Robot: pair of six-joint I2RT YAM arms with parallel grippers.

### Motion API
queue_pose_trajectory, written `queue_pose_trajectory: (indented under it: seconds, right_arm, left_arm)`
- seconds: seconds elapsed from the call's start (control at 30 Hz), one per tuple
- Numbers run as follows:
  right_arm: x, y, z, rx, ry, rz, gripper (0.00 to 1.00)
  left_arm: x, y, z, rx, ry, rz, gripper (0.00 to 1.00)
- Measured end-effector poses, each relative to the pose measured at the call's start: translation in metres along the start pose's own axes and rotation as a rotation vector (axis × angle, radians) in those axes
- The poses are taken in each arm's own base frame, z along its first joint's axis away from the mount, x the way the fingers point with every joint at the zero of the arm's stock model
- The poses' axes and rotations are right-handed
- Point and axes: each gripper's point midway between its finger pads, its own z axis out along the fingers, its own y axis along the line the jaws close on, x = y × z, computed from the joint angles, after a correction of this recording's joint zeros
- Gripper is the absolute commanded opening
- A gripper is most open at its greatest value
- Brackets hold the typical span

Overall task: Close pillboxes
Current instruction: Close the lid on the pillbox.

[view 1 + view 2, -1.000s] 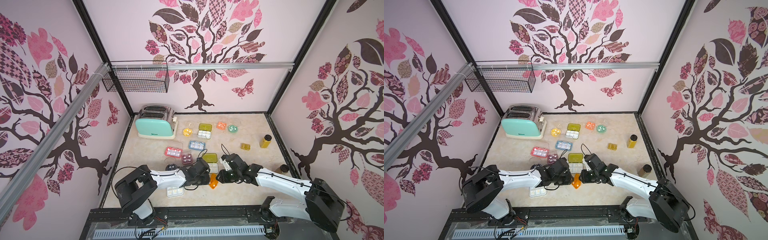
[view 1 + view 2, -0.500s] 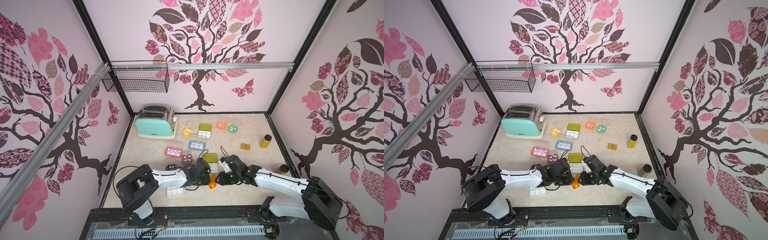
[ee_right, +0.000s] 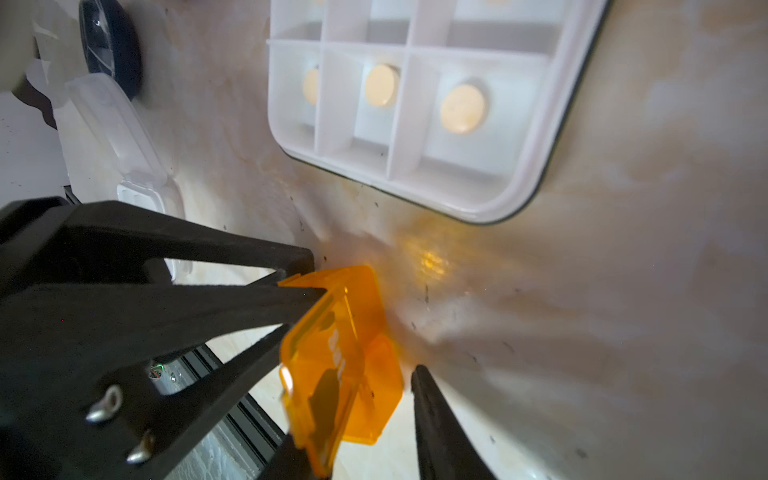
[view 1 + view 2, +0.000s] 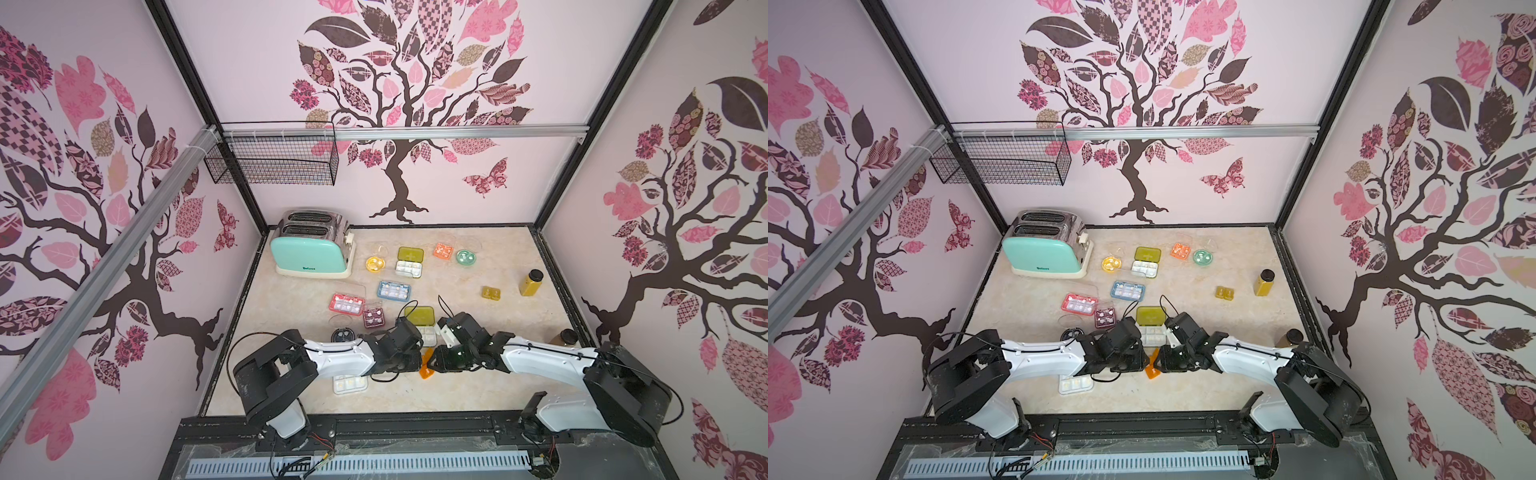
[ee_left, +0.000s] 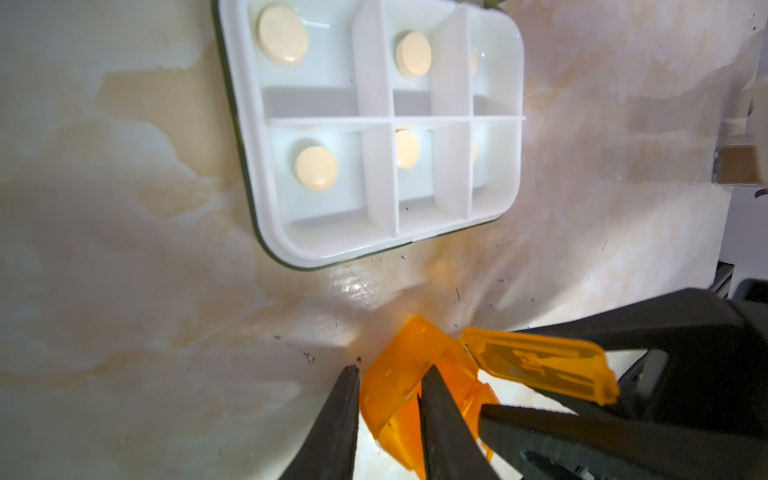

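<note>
- Both grippers meet near-centre: left gripper (image 5: 390, 370) pinches the orange box (image 3: 332, 374) by its body; right gripper (image 4: 435, 360) straddles its raised lid (image 5: 536, 365), grip unclear.
- Judged step: shutting this lid.
- Next: swing lid down, press until latched.
- Farther back, white box (image 5: 374, 120) lies open.

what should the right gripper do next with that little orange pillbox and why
Probably close the right gripper to press the lid down onto the orange pillbox. The lid stands ajar, its jaws straddle lid and body with a gap showing, and the left gripper pinches the box's wall, bracing it.
</note>
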Motion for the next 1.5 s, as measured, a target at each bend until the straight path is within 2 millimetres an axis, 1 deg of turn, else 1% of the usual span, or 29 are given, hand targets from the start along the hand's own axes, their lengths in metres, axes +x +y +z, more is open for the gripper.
queue_pose_trajectory:
  seconds: [0.43,0.57,0.63,0.73,0.83,0.9,1.0,1.2,1.3,1.37,1.5]
  right_arm:
    - [-0.001,0.003,0.005,-0.008,-0.003,-0.018,0.27]
    - [-0.002,0.003,0.006,-0.006,-0.007,-0.022,0.27]
    - [-0.002,0.004,0.006,-0.006,-0.007,-0.023,0.27]
    - [-0.002,0.004,0.006,0.0,-0.007,-0.023,0.27]
    - [-0.004,0.002,0.004,0.016,-0.01,-0.024,0.27]
    - [-0.004,0.001,0.003,0.028,-0.012,-0.026,0.27]
    - [-0.005,0.0,0.002,0.04,-0.012,-0.034,0.27]
    - [-0.006,0.001,0.002,0.045,-0.011,-0.034,0.27]
    - [-0.006,0.0,0.002,0.049,-0.011,-0.035,0.27]
    - [-0.007,0.0,0.002,0.049,-0.011,-0.035,0.27]
    - [-0.007,0.0,0.003,0.049,-0.01,-0.035,0.27]
  left_arm:
    - [0.0,0.0,0.0,0.001,-0.003,-0.004,0.27]
    - [-0.001,0.0,-0.002,-0.002,-0.005,0.001,0.27]
    - [-0.002,-0.001,-0.008,-0.001,-0.014,0.008,0.28]
    - [-0.009,-0.008,-0.021,0.021,-0.041,0.027,0.31]
    - [-0.014,-0.018,-0.034,0.055,-0.058,0.045,0.32]
    - [-0.013,-0.025,-0.039,0.085,-0.049,0.052,0.31]
    - [-0.006,-0.029,-0.039,0.124,-0.016,0.037,0.31]
    - [0.024,-0.007,-0.032,0.121,0.055,-0.047,0.32]
    - [0.034,-0.003,-0.029,0.133,0.08,-0.084,0.32]
    - [0.037,-0.004,-0.028,0.147,0.088,-0.1,0.32]
    - [0.039,-0.015,-0.022,0.191,0.097,-0.116,0.31]
